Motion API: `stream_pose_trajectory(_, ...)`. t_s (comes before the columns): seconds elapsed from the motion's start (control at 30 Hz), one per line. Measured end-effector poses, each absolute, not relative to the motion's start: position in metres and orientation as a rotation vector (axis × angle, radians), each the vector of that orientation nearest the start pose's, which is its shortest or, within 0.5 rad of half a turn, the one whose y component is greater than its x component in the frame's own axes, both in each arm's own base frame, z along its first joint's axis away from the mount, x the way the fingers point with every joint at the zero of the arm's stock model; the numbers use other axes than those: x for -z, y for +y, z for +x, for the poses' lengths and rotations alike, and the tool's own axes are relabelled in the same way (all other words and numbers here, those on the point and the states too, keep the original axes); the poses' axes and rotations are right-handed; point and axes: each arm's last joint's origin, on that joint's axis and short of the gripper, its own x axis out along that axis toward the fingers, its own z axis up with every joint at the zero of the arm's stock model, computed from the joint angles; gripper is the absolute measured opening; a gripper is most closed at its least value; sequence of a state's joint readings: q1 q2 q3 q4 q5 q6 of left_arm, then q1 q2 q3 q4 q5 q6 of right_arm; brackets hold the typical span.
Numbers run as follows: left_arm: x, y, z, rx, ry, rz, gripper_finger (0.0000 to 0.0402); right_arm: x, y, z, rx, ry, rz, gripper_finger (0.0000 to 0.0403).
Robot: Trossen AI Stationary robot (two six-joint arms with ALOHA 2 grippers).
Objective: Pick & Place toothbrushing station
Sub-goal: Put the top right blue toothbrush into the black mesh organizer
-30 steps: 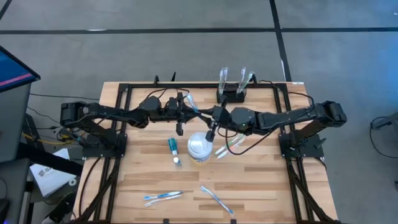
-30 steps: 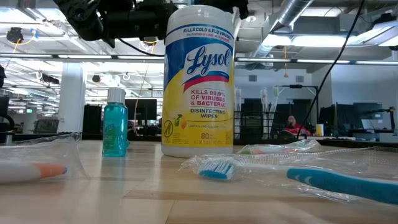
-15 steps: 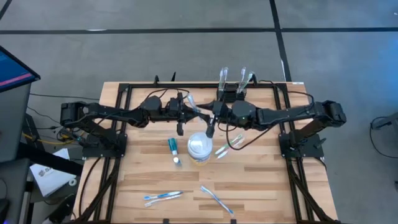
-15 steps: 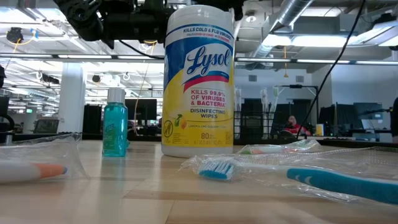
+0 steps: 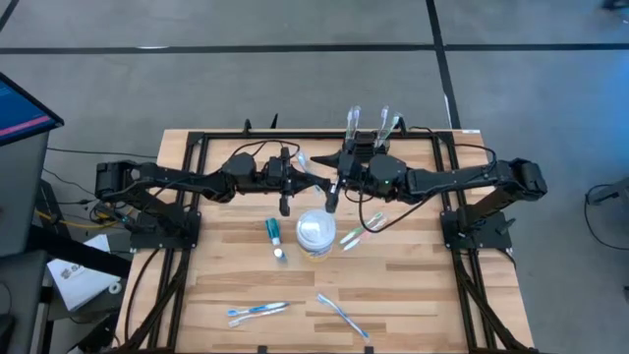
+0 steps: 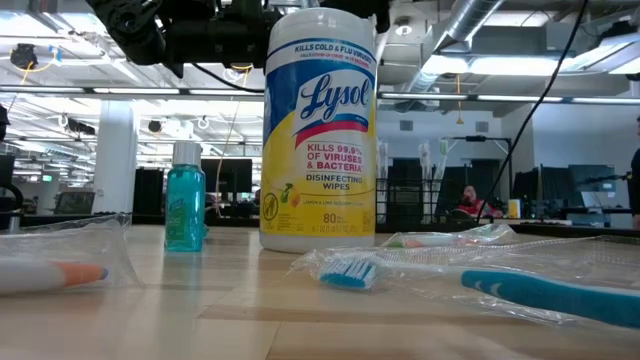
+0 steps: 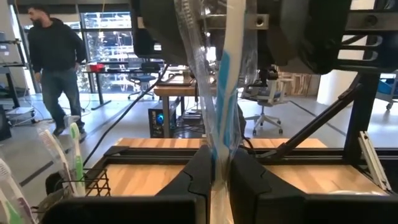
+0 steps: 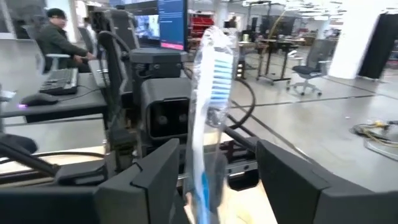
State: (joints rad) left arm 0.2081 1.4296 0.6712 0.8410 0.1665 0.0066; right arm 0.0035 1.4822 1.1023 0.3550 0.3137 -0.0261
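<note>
Gripping a wrapped toothbrush, the left tool faces the right tool, seemingly spread, above the wooden table.

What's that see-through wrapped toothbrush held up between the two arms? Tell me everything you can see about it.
The wrapped toothbrush is white with blue bristles and a blue stripe down the handle, sealed in crinkly clear plastic. It stands roughly upright in the air above the table, bristle head up. The left tool is shut on its lower handle, dark fingers pressed against the wrapper on both sides. The right tool faces it with fingers spread open on either side, not gripping it. Nothing else touches it.
</note>
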Motion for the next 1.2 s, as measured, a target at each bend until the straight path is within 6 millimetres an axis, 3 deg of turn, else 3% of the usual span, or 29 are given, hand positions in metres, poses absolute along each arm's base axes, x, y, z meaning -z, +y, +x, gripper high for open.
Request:
stream_pose_trajectory(0.47,-0.2472,0.0569,0.2925,-0.043,-0.074,0.036,0.0017,-0.3293,-0.0128,0.3450,0.253,-0.011,0.010,0.0145)
stream_pose_trajectory(1.2,-0.2468,0.0577,0.2926,-0.073,-0.070,0.034,0.0017,-0.3322,-0.0164,0.3448,0.229,-0.040,0.030,0.0128)
